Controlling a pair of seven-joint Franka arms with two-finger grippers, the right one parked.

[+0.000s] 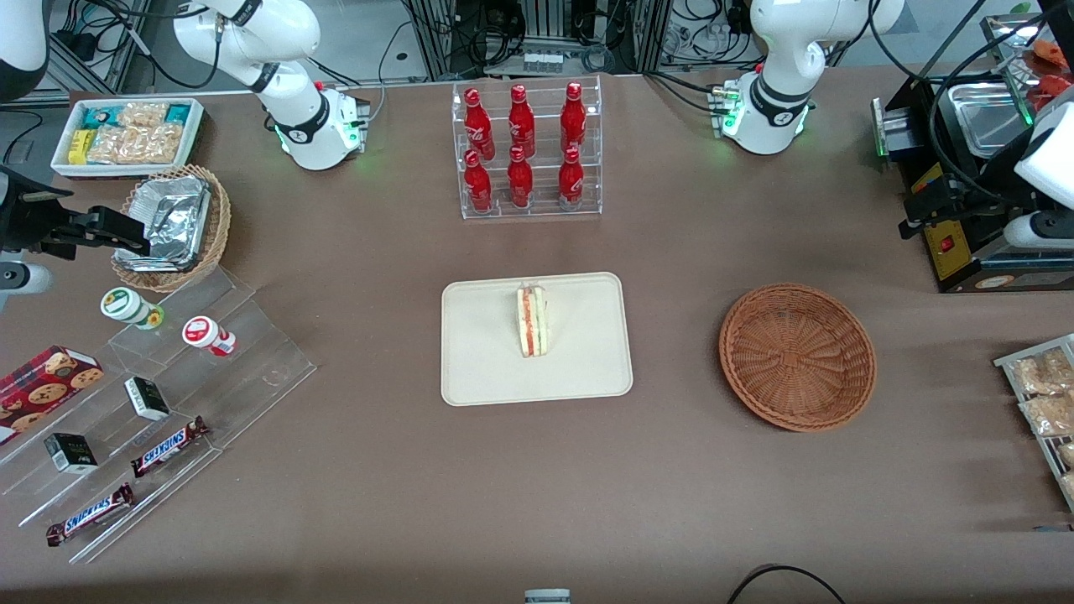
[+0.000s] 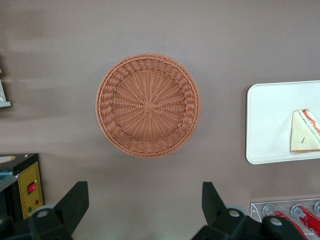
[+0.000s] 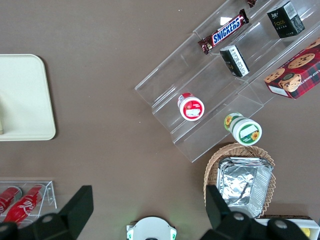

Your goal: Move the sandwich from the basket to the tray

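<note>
Pale bread with red and green filling at its edge marks the sandwich (image 1: 530,320), which stands on its side on the tray (image 1: 478,352), in the middle of the tray's half nearer the bottle rack. It touches nothing but the tray's cream-beige floor. In the left wrist view the sandwich (image 2: 305,132) shows as a wedge lying inside the tray's (image 2: 267,122) rounded rim.

Measured from the tray, the basket (image 1: 797,356) sits well apart toward the working arm's end of the table, about level with the tray. Its reddish-brown wicker bowl (image 2: 148,105) holds nothing.

Farther from the front camera than the tray stands a clear rack of red bottles (image 1: 522,151).

The left arm's gripper (image 2: 145,210) hangs above the bare brown table (image 1: 671,252) beside the basket, clear of the tray. Its two black fingers (image 2: 72,205) are spread wide with nothing between them.

Toward the parked arm's end, well apart from the tray, a clear stepped stand (image 1: 168,403) carries candy bars, small boxes and two cups.
</note>
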